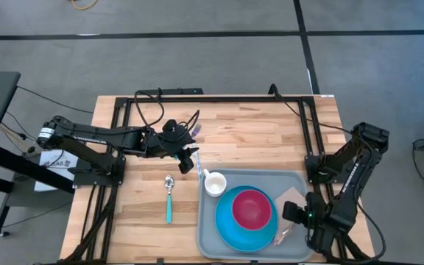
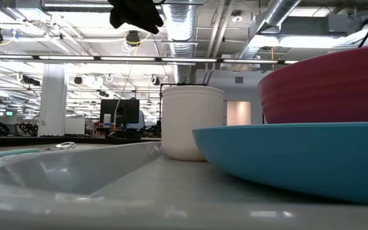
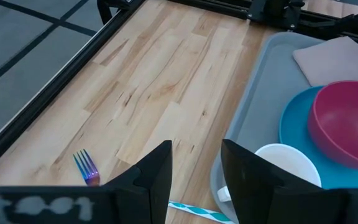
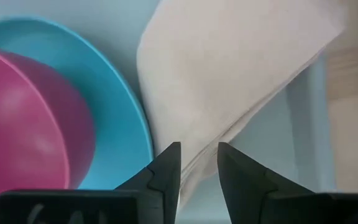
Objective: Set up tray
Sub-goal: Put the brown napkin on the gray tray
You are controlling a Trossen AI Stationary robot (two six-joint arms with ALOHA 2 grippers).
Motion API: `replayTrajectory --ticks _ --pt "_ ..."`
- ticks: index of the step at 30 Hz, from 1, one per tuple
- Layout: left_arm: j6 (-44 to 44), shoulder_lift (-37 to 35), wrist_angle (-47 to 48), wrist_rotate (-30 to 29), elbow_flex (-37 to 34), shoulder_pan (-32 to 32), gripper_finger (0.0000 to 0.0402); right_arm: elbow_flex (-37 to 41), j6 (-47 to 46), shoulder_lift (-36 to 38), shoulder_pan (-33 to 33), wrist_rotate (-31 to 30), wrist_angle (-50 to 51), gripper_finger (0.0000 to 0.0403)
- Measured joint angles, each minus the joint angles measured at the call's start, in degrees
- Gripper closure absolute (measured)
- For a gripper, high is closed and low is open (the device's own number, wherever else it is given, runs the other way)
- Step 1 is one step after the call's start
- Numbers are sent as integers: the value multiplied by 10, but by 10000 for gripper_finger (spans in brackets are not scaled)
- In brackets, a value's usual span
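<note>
The light-grey tray (image 1: pixel 210 234) lies on the wooden table at the near right. It carries a blue plate (image 1: pixel 225 227) with a red bowl (image 1: pixel 251 207) in it, a white cup (image 1: pixel 213 183) and a folded beige napkin (image 4: pixel 241 74). A teal-handled spoon (image 1: pixel 169 197) and a fork with purple-blue tines (image 3: pixel 87 167) lie on the table left of the tray. My left gripper (image 3: pixel 196 149) hangs open above the table by the tray's far left corner. My right gripper (image 4: pixel 199 149) is open and points down over the napkin's edge (image 4: pixel 191 177); I cannot tell whether it touches it.
A black metal frame (image 1: pixel 219 98) runs along the table's far edge and down both sides. The right arm's base (image 1: pixel 330 169) stands beside the tray's right rim. Bare wood (image 1: pixel 256 136) lies between the tray and the far frame.
</note>
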State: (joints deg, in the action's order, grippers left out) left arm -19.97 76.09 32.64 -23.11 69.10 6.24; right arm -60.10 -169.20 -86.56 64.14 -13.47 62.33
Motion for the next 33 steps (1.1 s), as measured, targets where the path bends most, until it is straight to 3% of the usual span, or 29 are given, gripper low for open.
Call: replayTrajectory --ticks 7,13,19,23,33 --pt "0 0 0 0 0 0 274 -34 -10 0 14 15 78 305" --pt "0 0 0 0 0 0 274 21 -19 0 23 29 -5 305" --pt "0 0 0 0 0 0 274 48 -19 0 23 31 35 305" --pt "0 0 0 0 0 0 274 69 -19 0 12 35 58 305" --pt "0 0 0 0 0 0 274 168 27 0 -53 51 -37 305"
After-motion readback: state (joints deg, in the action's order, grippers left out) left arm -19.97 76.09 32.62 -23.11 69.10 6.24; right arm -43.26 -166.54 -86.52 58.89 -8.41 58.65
